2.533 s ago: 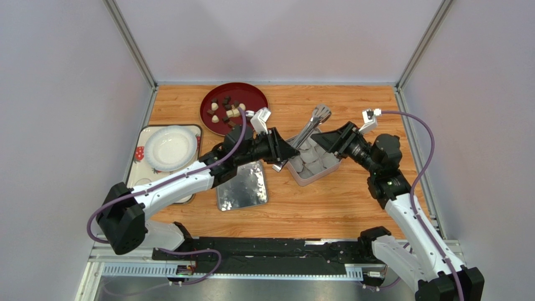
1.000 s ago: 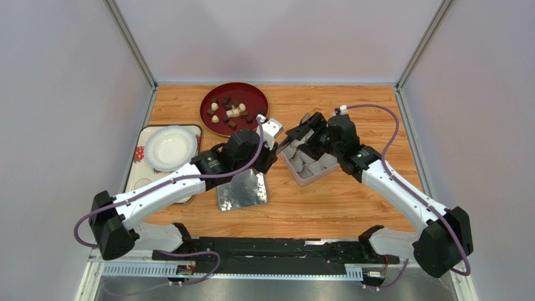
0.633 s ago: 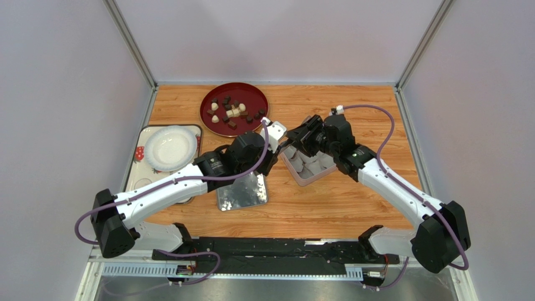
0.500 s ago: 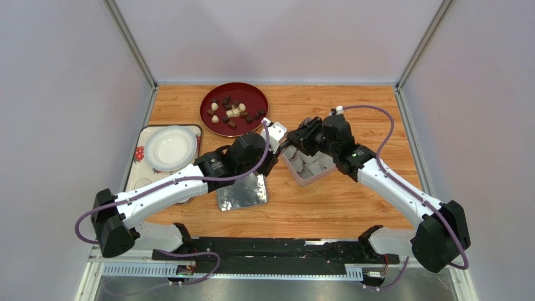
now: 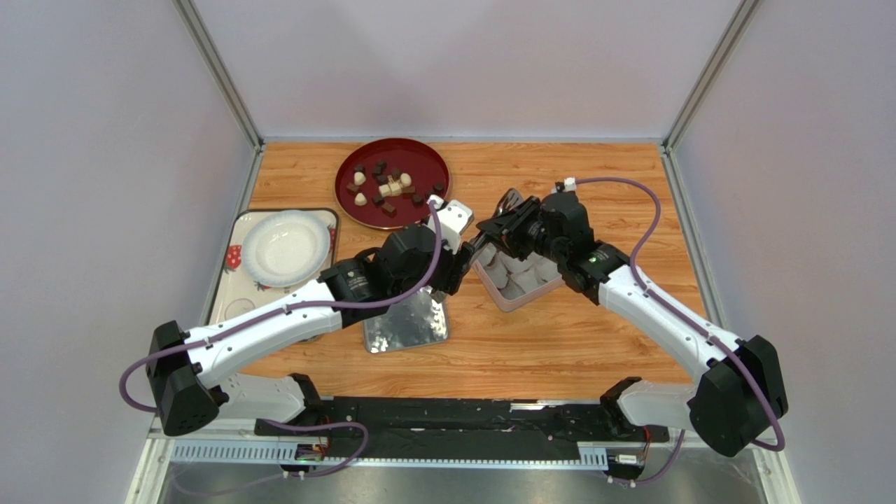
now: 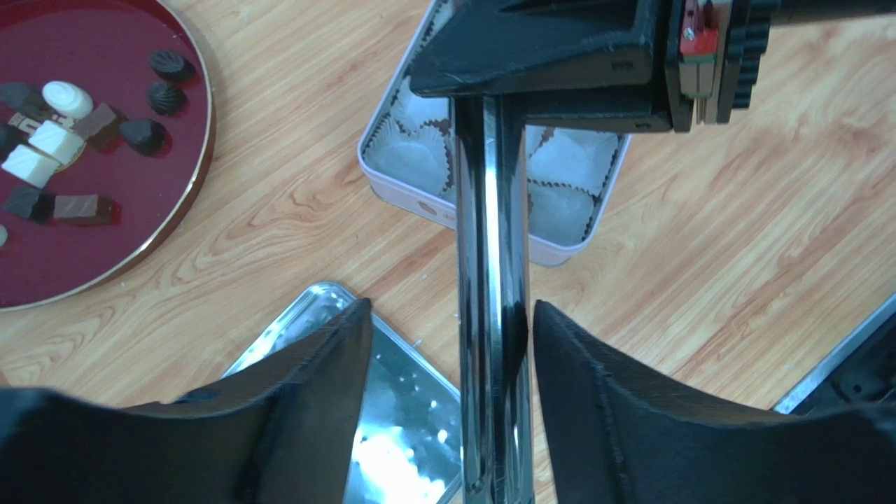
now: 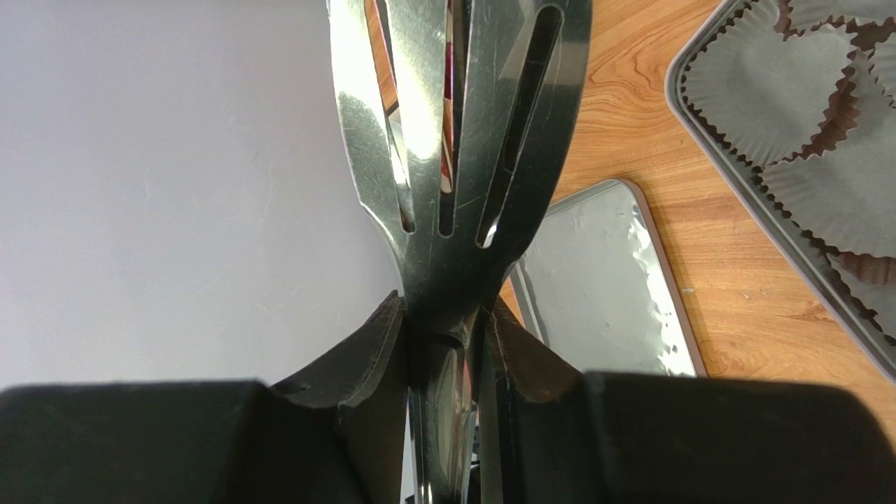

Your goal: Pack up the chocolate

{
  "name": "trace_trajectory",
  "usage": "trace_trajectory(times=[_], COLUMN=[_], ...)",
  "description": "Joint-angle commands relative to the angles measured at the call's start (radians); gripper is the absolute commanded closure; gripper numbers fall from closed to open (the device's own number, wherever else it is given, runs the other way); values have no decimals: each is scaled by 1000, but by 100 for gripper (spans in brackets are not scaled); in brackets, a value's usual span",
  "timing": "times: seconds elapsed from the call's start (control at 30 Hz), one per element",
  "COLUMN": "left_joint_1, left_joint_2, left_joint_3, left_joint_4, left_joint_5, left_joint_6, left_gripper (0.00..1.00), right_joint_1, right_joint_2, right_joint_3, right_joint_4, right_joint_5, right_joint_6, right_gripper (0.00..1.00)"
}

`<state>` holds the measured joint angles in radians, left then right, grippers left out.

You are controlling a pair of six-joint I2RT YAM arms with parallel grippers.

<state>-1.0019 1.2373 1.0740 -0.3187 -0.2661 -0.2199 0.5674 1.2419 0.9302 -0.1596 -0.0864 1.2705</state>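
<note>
The chocolate (image 5: 384, 187), dark brown and cream pieces, lies on a red plate (image 5: 421, 163) at the back, and also shows in the left wrist view (image 6: 63, 116). An open tin (image 5: 503, 297) lined with white paper cups stands mid-table. My right gripper (image 5: 503, 226) is shut on metal tongs (image 7: 463, 126) above the tin's left end. My left gripper (image 6: 450, 307) is open, its fingers (image 6: 599, 399) on either side of the tongs' handle (image 6: 490, 315) with a gap on the left.
The tin's lid (image 5: 405, 320) lies shiny side up under my left wrist. A white plate (image 5: 282, 247) sits on a patterned tray (image 5: 237, 305) at the left. The enclosure walls stand close on both sides.
My right arm has swung in over the tin and closed on the tongs that my left gripper was holding. My left arm has drawn back slightly. Little has moved in the last half second.
</note>
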Motion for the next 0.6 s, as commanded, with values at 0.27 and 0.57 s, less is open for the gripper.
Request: trace_trajectory(times=[0.27,0.57], left_joint_1=[34,98], left_joint_2=[-55,-70], left_joint_3=[-51,-98], left_joint_4=[122,219], left_joint_5=[28,223], left_joint_6=[-237,-306], left_gripper=[23,22], right_joint_1=[3,-1], right_joint_2=[-47,-71], right_joint_3=[-21,-68], right_joint_4=[78,185], right_joint_5=[-10,-42], right_joint_6=[-10,18], right_gripper=[100,100])
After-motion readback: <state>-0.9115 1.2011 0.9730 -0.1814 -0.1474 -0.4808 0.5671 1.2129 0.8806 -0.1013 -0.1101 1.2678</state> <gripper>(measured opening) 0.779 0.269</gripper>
